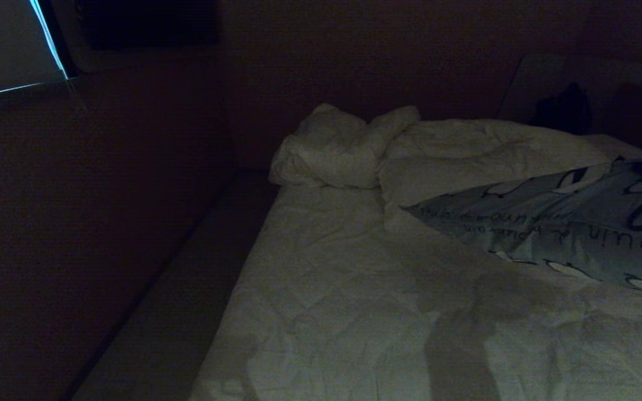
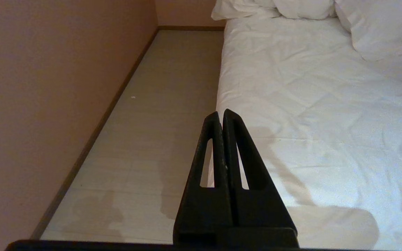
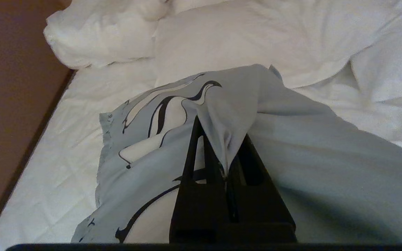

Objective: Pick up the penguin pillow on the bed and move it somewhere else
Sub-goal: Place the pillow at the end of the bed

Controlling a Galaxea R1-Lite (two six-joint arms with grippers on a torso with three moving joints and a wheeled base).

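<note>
Penguin pillow, position: penguin pillow (image 3: 291, 167) lies on the bed (image 2: 312, 104), in front of the rumpled duvet (image 1: 466, 150), on the side of the duvet away from the wall (image 1: 103, 223).
Right gripper, state: I read the right gripper (image 3: 227, 153) as clamped on a pinched peak of the pillow's blue-grey cover; fabric bunches up between its jaws.
Key relation: from that pinch the cloth falls away on both sides of the gripper, so the bulk of the pillow hangs or rests below and around it rather than ahead of it.
Long axis: in the head view the pillow runs out from the duvet toward the mattress middle, script line along it; one corner points at the bare sheet.
Nearer arm: right, already in contact.
Left gripper, state: left gripper (image 2: 223, 116) has its jaws pressed together on nothing, over the bed edge nearest the wall.
Judgement: carry direction matters next; bare sheet on the duvet's wall side looks the easiest drop spot.
Risk: cover may slip from so small a pinch.
</note>
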